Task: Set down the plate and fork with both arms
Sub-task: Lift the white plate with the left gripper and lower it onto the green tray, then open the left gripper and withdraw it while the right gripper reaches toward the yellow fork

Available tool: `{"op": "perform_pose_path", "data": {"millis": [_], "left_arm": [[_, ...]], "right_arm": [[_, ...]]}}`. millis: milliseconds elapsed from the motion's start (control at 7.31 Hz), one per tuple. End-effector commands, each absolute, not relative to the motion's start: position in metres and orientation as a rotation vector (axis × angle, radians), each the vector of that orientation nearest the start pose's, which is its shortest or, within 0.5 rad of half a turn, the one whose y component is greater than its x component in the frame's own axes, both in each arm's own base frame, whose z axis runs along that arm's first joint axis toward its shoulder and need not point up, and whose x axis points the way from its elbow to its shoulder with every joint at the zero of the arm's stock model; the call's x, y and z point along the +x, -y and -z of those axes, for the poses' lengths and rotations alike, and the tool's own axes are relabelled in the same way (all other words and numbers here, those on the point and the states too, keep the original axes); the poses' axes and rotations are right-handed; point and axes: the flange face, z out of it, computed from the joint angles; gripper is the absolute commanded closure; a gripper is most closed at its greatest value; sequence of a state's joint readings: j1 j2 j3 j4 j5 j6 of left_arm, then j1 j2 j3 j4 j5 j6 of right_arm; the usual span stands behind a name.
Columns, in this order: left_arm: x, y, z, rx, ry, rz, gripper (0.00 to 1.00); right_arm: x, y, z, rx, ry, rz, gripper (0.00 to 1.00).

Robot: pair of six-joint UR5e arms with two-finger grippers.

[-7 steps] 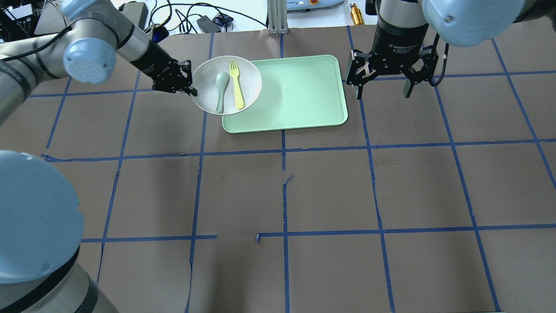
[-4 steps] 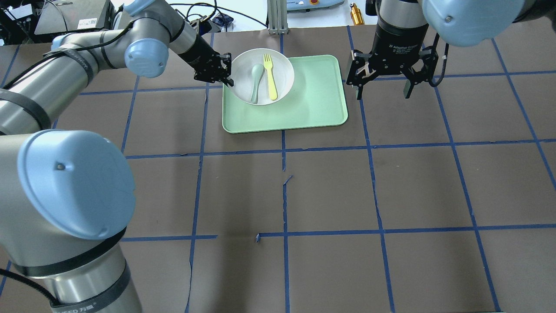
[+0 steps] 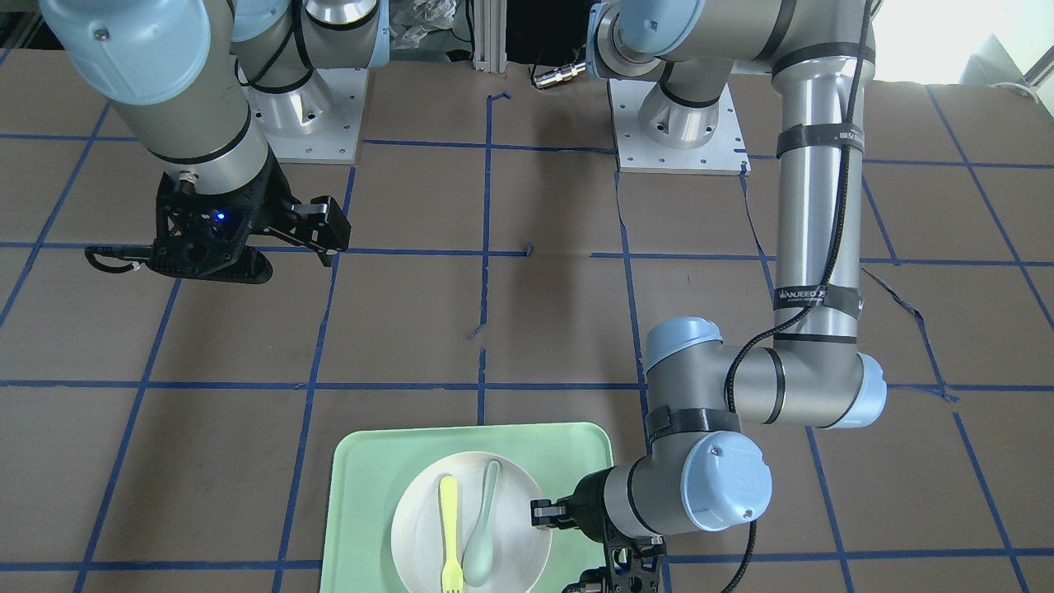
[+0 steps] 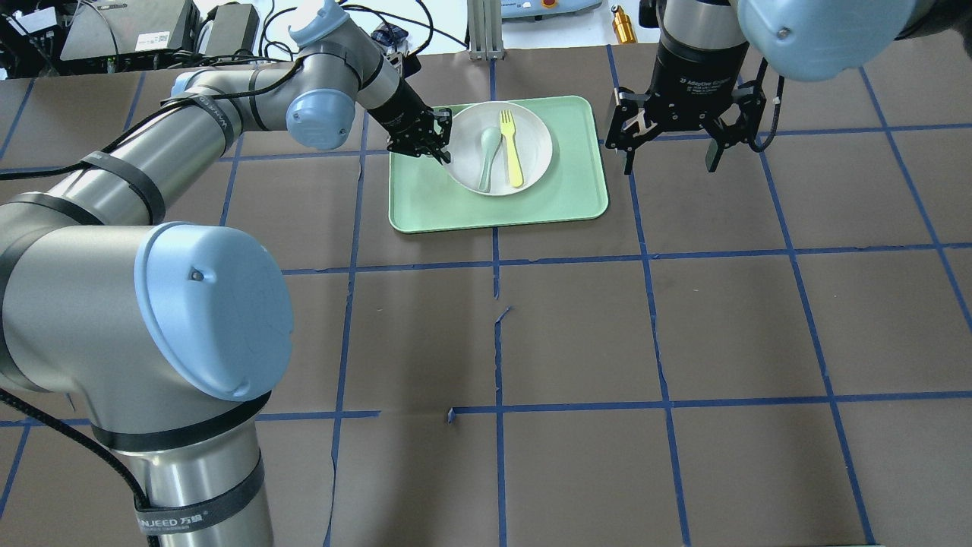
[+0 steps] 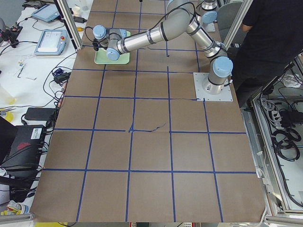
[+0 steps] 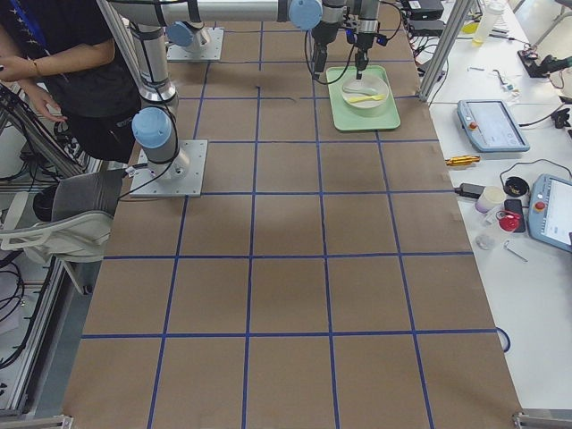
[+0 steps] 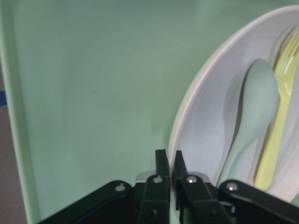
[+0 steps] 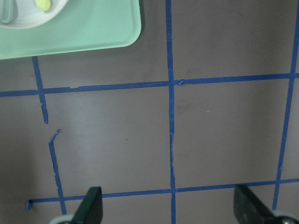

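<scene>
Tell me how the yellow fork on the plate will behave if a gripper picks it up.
The fork looks like slim plastic, so probably light and fairly stiff. It lies flat in the shallow plate close beside the spoon, so a grasp may nudge the spoon while closing. Pinched off-centre along its long handle, it would likely pivot or slip.

Mint tray (image 4: pixel 562 190) is sitting flat on the brown table (image 4: pixel 577 334), which is wearing a blue tape grid (image 4: pixel 497 258). A grey-green spoon (image 4: pixel 487 156) is lying inside the tray's outline, handle pointing back toward my side. A gold cylinder (image 4: pixel 623 26) is sitting past the tray's far right corner. Someone in black (image 5: pixel 270 33) is standing on my side of the table, well apart from the tray.
</scene>
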State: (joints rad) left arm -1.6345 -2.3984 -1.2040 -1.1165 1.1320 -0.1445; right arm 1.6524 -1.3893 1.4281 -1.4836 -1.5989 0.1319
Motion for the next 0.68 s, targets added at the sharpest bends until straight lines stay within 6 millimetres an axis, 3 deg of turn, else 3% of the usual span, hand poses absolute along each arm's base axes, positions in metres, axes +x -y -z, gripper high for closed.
{"op": "perform_pose_path", "data": {"millis": [0,137,274,410,547], "left_arm": [[-0.236,0.744,-0.18,-0.178,-3.567,-0.126,1.0],[-0.236,0.744,-0.18,-0.144,-3.574,-0.067,0.37],[-0.236,0.744,-0.186,-0.121,-3.581,0.015,0.0],[-0.233,0.741,-0.208,-0.117,-3.578,0.046,0.0],[-0.218,0.741,-0.231,-0.074,-3.538,0.11,0.0]], "right_arm": [[0.176,0.543,-0.454,0.075,-3.176,-0.194,0.0],[0.176,0.543,-0.454,0.078,-3.176,-0.194,0.0],[0.177,0.546,-0.449,0.08,-3.174,-0.204,0.0],[0.178,0.556,-0.445,0.086,-3.169,-0.152,0.0],[0.181,0.579,-0.435,0.097,-3.16,-0.022,0.0]]}}
